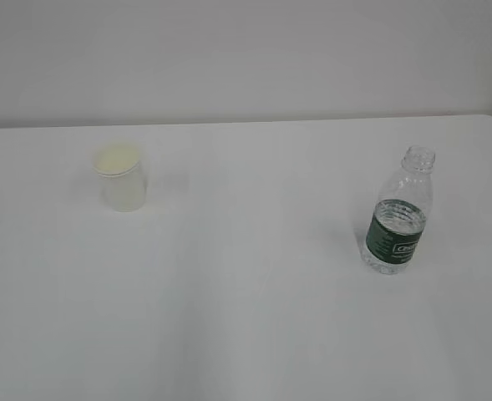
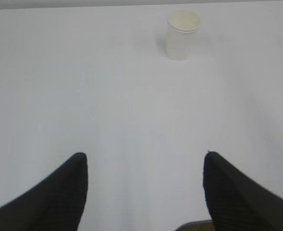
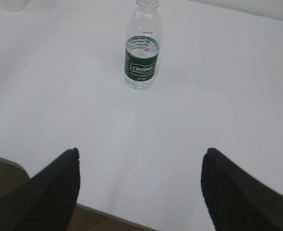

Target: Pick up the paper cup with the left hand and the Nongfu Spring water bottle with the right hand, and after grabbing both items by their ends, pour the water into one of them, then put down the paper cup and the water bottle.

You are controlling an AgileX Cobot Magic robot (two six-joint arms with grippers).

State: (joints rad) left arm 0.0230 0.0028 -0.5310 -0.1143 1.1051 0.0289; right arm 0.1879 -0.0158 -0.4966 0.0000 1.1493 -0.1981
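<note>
White tabletop (image 1: 246, 317) under a plain pale wall is all you have to work on, with the two items well apart. In the exterior view the paper cup (image 1: 120, 178) stands upright at about ten o'clock and the C'estbon water bottle (image 1: 398, 213) stands upright at about three o'clock, capless, with water (image 1: 398, 219) reaching roughly its shoulder.

Your left hand (image 2: 145, 190) has its fingers spread wide and empty, the cup far ahead at about one o'clock in its wrist view. Your right hand (image 3: 140, 190) is likewise open and holding nothing, the bottle ahead at twelve o'clock.

Expect the cup to be light and easily crushed, so take it low on the wall with a gentle squeeze. The bottle looks thin-walled and ribbed; squeezing hard would likely push water out of the open neck, so grip near the base, below the green label.
</note>
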